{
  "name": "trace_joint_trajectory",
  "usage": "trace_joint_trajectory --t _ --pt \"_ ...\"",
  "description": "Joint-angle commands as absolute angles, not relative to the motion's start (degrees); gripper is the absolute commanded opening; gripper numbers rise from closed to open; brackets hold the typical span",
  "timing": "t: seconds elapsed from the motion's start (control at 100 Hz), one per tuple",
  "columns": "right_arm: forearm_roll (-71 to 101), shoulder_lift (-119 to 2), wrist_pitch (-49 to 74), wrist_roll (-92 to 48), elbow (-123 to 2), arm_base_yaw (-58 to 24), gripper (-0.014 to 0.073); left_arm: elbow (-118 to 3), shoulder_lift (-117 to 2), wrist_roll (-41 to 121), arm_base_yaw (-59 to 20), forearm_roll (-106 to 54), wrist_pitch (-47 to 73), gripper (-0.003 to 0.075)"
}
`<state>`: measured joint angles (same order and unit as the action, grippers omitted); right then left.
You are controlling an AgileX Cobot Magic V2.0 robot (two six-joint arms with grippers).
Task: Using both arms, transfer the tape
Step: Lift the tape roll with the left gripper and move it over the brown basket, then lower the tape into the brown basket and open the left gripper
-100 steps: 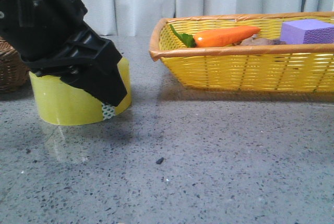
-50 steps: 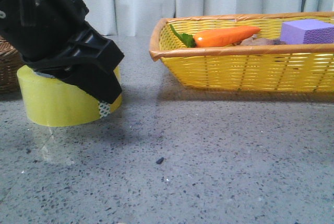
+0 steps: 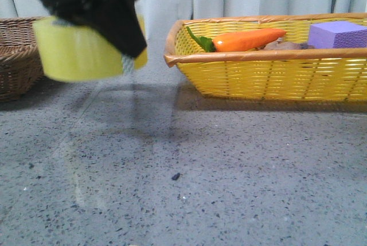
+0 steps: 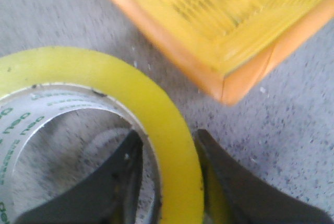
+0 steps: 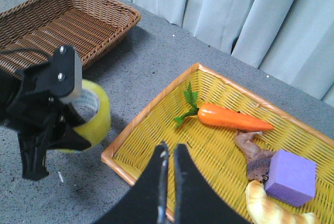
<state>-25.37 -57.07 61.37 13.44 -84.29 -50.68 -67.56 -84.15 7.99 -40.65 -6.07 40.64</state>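
Observation:
My left gripper (image 3: 114,28) is shut on the wall of the yellow tape roll (image 3: 80,51) and holds it in the air at the left, clear of the table. In the left wrist view one finger is inside the white core and one outside the tape (image 4: 172,140). The white green-dotted tab (image 3: 127,63) shows by the finger. The right wrist view shows the tape (image 5: 94,112) under the left gripper (image 5: 73,130). My right gripper (image 5: 169,153) is shut and empty, high above the yellow basket's near corner.
A yellow wicker basket (image 3: 258,77) at the right holds an orange toy carrot (image 3: 246,39), a purple block (image 3: 338,34), and, in the right wrist view, a brown piece (image 5: 253,156) and a bread-like item (image 5: 276,208). A brown wicker basket (image 3: 17,57) stands at the far left.
My left gripper has lifted the tape off the table, up and slightly right. The tape's reflection on the table has faded.

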Motion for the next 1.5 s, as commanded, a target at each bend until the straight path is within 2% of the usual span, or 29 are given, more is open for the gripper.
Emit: trace_joint_trajectory --t 0.0,0.22,0.55,0.72,1.01,1.49 --pt "-27.7 -56.4 58.5 13.6 -85.4 -50.4 -0.0074 -73.3 -82.0 8.6 -40.0 -4.4 40.1 0.0113" --pt "-27.7 -56.4 58.5 13.6 -85.4 -50.4 -0.0074 -81.0 -81.4 8.6 -34.8 -1.1 43.6 0.0113" --pt "-27.7 -56.4 58.4 13.6 -85.4 -50.4 -0.0074 -82.0 -78.8 9.2 -16.2 -0.8 47.2 0.0113" --pt "-27.7 -56.4 58.3 13.6 -85.4 -50.4 -0.0074 -80.3 -78.9 9.5 -10.0 -2.6 46.3 0.0113" --pt "-27.7 -56.4 57.5 13.6 -84.6 -50.4 -0.0074 -74.4 -81.6 10.6 -8.8 -4.9 39.5 0.0113" --pt "-27.7 -56.4 55.3 13.6 -82.8 -50.4 -0.0074 -72.4 -87.9 10.6 -8.8 -6.2 34.0 0.0114"
